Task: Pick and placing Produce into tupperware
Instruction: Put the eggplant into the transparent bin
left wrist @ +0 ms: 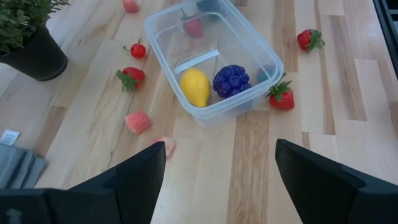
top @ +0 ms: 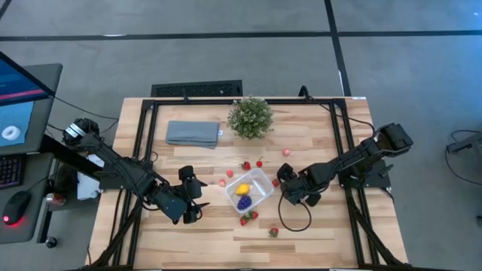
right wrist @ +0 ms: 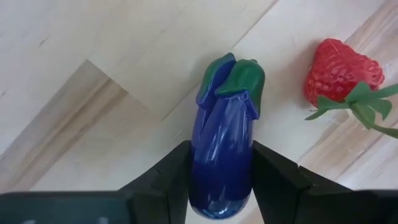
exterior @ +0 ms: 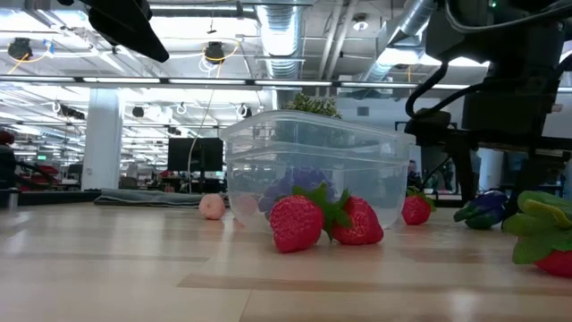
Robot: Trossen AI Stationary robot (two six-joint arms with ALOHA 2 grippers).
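The clear tupperware [top: 259, 179] stands mid-table with a yellow piece [left wrist: 194, 86] and a dark purple berry [left wrist: 231, 79] inside. Strawberries [left wrist: 282, 97] and pink pieces [left wrist: 137, 121] lie around it on the wood. To its right, my right gripper [top: 285, 190] points down, shut on a blue-purple eggplant [right wrist: 221, 155] with a green cap; a strawberry [right wrist: 342, 71] lies beside it. My left gripper [left wrist: 221, 180] hovers open to the left of the tupperware, with nothing between its fingers. My right gripper pinches the eggplant's smooth body [right wrist: 219, 177] between its two fingers [right wrist: 171, 177], at the rounded end away from the green cap [right wrist: 239, 78]. The fingers come from above and lie across it. In the low view the eggplant [exterior: 487, 207] lies low on the table.
A potted plant [top: 250, 117] and a folded grey-blue cloth [top: 193, 133] sit at the far side. Two strawberries [top: 247, 217] lie by the tupperware's near corner and one more [top: 273, 232] nearer the front edge. Bare wood lies along the front.
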